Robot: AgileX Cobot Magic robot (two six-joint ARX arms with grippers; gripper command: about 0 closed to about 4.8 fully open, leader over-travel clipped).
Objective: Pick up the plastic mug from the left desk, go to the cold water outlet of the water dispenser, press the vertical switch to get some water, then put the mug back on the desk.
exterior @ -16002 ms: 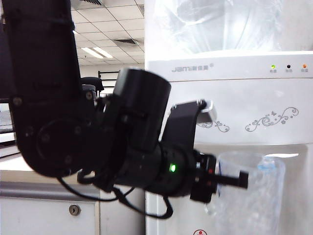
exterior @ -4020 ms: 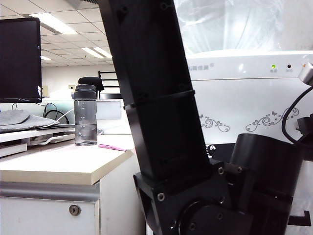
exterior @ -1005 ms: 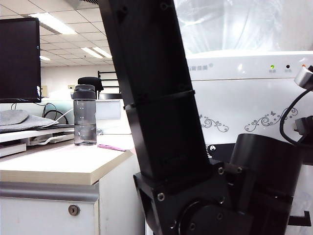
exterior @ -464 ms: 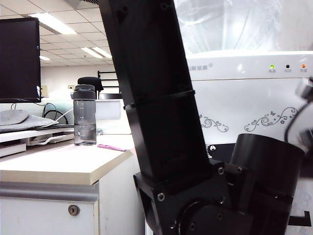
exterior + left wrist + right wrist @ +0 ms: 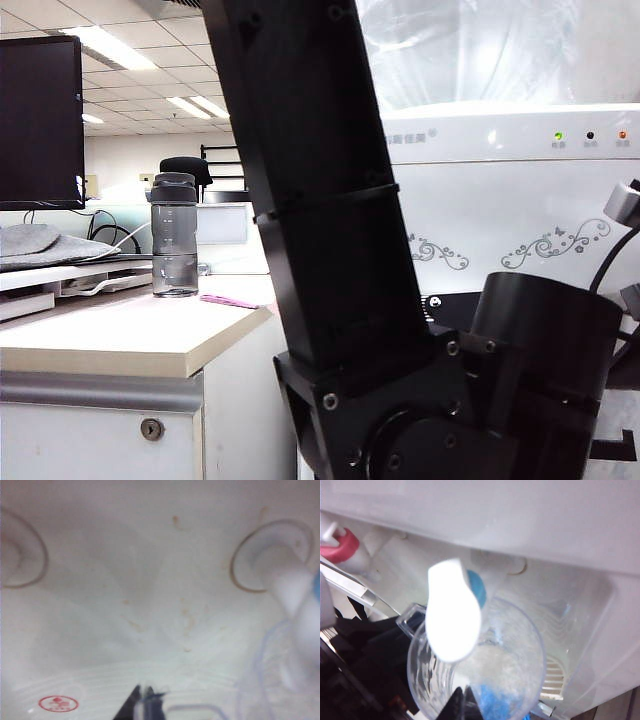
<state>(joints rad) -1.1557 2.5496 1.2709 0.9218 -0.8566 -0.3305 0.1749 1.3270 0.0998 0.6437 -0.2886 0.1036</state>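
Left gripper [image 5: 147,705] pinches the mug [image 5: 480,680] under the blue tap [image 5: 479,587]; right gripper [image 5: 465,700], tips together, may slip off the switch [image 5: 452,611], spilling water.

Vertical switch [image 5: 452,611] directly above plastic mug [image 5: 485,680], crowding the right hand [image 5: 463,700].
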